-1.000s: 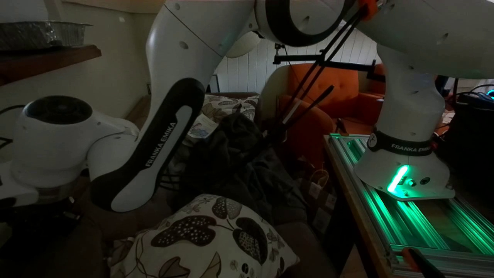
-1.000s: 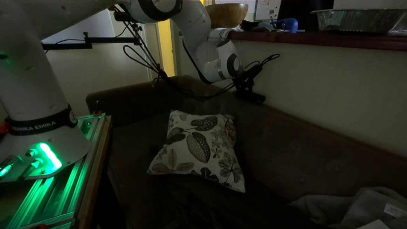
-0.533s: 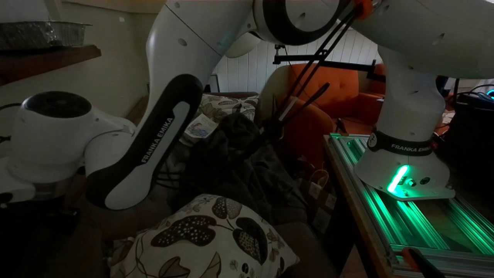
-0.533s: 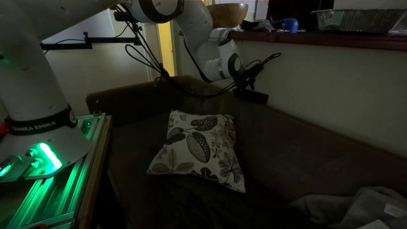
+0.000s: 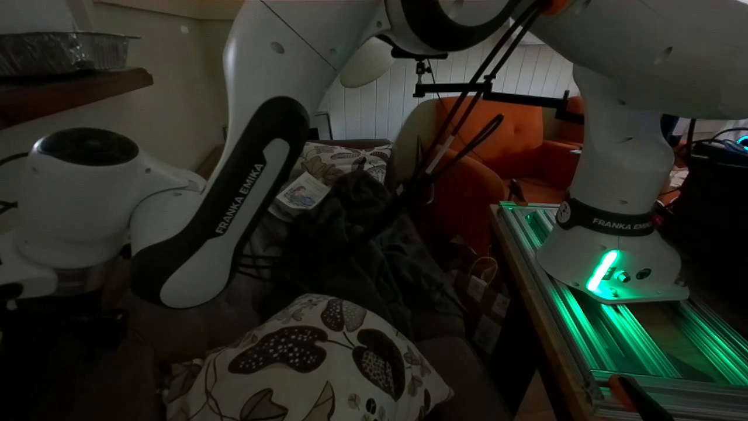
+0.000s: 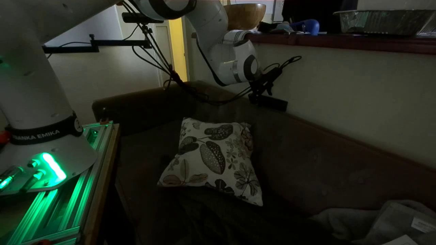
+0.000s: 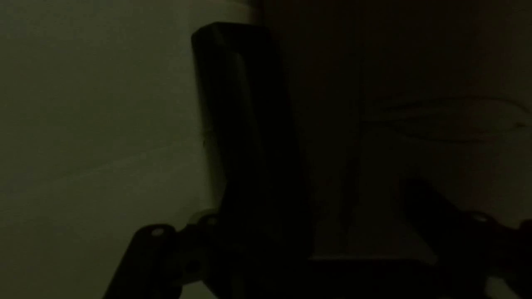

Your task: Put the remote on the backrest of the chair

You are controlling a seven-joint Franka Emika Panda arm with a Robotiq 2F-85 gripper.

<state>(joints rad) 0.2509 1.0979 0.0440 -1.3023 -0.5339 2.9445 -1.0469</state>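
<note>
Wrist view is very dark. The end effector [image 7: 341,195] is read as released: a strip of background is seen between the finger [image 7: 432,207] on the right of that view and a long black bar, taken as the remote [image 7: 249,116]. The opposite fingertip is lost against the bar; touch there cannot be told. The remote is located at the top edge of the backrest [image 6: 333,160] of the chair [image 6: 146,153], wall [image 6: 357,98] just beside; whether it is borne by the fabric cannot be told. Room is tight wall-side, wider seat-side, where the patterned cushion [image 6: 211,156] is placed lower, well apart from the end effector. Higher on the wall, a foil tray [image 6: 385,22] is carried by the shelf [image 6: 340,44]. The arm base [image 6: 75,156] is mounted on the table [image 6: 106,170]; the table's long wooden edge is overreached by the arm, remote well outside it. Gap from table corner to armrest [image 6: 143,105] cannot be judged. Cables [image 6: 204,100] are slung near the backrest.
</note>
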